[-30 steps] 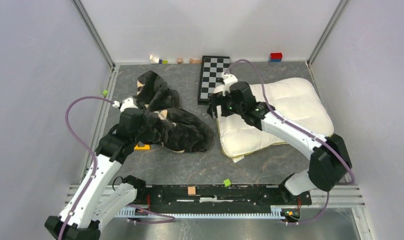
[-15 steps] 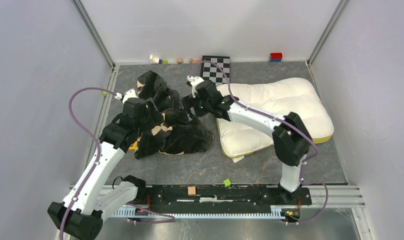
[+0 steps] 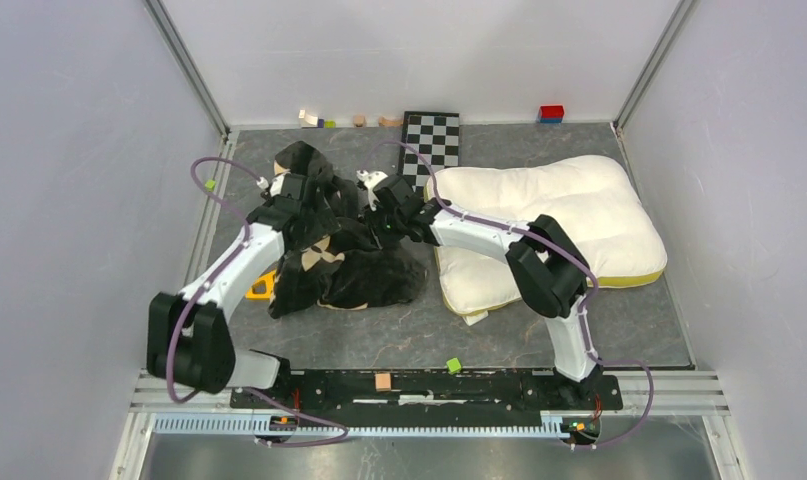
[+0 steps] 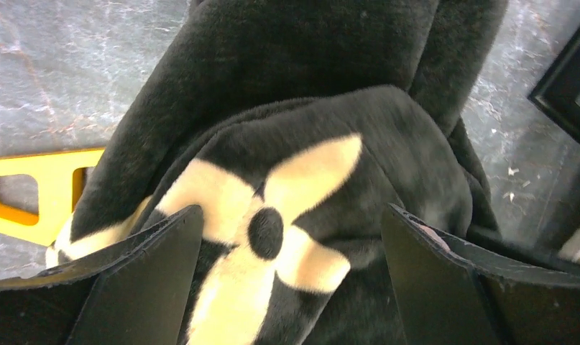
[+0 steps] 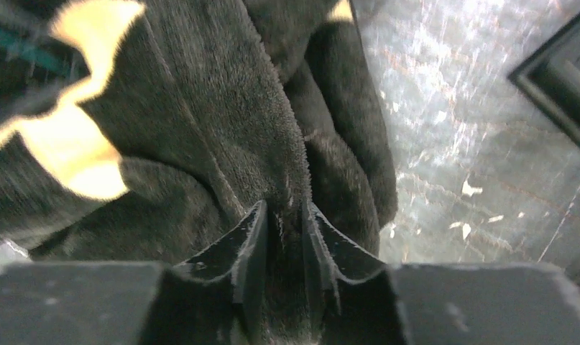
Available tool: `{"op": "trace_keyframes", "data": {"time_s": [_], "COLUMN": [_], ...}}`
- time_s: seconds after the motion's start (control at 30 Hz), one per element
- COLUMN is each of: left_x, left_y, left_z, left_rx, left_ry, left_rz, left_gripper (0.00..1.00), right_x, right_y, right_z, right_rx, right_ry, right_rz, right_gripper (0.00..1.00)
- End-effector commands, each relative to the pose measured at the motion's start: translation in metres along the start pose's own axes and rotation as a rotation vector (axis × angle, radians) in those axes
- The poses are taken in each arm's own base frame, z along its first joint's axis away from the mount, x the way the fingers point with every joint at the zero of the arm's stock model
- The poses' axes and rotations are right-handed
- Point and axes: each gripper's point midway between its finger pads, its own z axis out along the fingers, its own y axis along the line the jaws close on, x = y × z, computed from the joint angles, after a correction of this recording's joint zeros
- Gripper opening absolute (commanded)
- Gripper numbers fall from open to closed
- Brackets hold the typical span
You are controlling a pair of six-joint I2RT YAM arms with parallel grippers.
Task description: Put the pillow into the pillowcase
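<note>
The black plush pillowcase (image 3: pixel 364 275) with tan flower prints lies crumpled left of centre. The cream-white pillow (image 3: pixel 559 215) with a yellow edge band lies flat to its right. My left gripper (image 3: pixel 314 212) hovers over the heap's upper part. In the left wrist view it (image 4: pixel 290 215) is open wide, with a tan flower on the pillowcase (image 4: pixel 308 57) beneath and nothing pinched. My right gripper (image 3: pixel 381 215) reaches in from the pillow side. In the right wrist view it (image 5: pixel 285 212) is shut on a raised fold of the pillowcase (image 5: pixel 222 108).
A black-and-white checkered board (image 3: pixel 431 135) lies at the back, between pillowcase and pillow. A yellow piece (image 3: pixel 262 290) peeks from under the pillowcase's left edge. Small blocks (image 3: pixel 319 120) line the back wall, with a red-blue one (image 3: pixel 551 113). A green cube (image 3: pixel 454 365) sits near the front rail.
The right arm swung left from the pillow to the pillowcase and closed on a fold. The left gripper let go, opened wide and moved farther back over the heap.
</note>
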Motion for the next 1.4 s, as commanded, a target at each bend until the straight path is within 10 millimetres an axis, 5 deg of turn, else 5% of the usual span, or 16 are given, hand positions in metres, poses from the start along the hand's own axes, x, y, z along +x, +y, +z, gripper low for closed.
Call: {"op": "trace_keyframes", "data": {"time_s": [0.0, 0.13, 0.33, 0.53, 0.67, 0.87, 1.03, 1.1, 1.2, 1.37], "left_x": [-0.027, -0.029, -0.022, -0.009, -0.002, 0.033, 0.039, 0.046, 0.060, 0.090], "left_y": [-0.031, -0.042, -0.056, -0.063, -0.071, -0.041, -0.007, 0.006, 0.028, 0.046], "left_z": [0.015, 0.031, 0.050, 0.054, 0.022, -0.037, -0.080, -0.093, -0.107, -0.113], "left_rx": [0.066, 0.070, 0.070, 0.105, 0.217, 0.323, 0.325, 0.320, 0.297, 0.280], "left_ry": [-0.022, -0.001, 0.072, 0.135, 0.153, 0.163, 0.071, 0.062, 0.050, 0.104], "left_rz": [-0.097, -0.075, -0.065, -0.083, -0.099, -0.073, -0.068, -0.078, -0.121, -0.245], "left_gripper": [0.99, 1.00, 1.00, 0.97, 0.72, 0.08, 0.02, 0.02, 0.02, 0.02], "right_x": [-0.024, -0.027, -0.023, -0.001, 0.026, 0.060, 0.090, 0.104, 0.113, 0.081], "right_y": [0.015, 0.020, 0.042, 0.077, 0.087, 0.099, 0.119, 0.119, 0.103, 0.072], "right_z": [-0.034, -0.056, -0.096, -0.113, -0.116, -0.127, -0.135, -0.134, -0.136, -0.156], "right_rx": [-0.063, -0.086, -0.147, -0.204, -0.222, -0.251, -0.293, -0.282, -0.206, -0.008], "right_ry": [-0.116, -0.146, -0.228, -0.235, -0.200, -0.185, -0.157, -0.133, -0.126, -0.179], "right_rz": [-0.011, -0.027, -0.039, -0.126, -0.142, -0.157, -0.182, -0.174, -0.157, -0.151], "right_gripper": [0.23, 0.02, 0.00, 0.00, 0.00, 0.00, 0.00, 0.09, 0.36, 0.84]}}
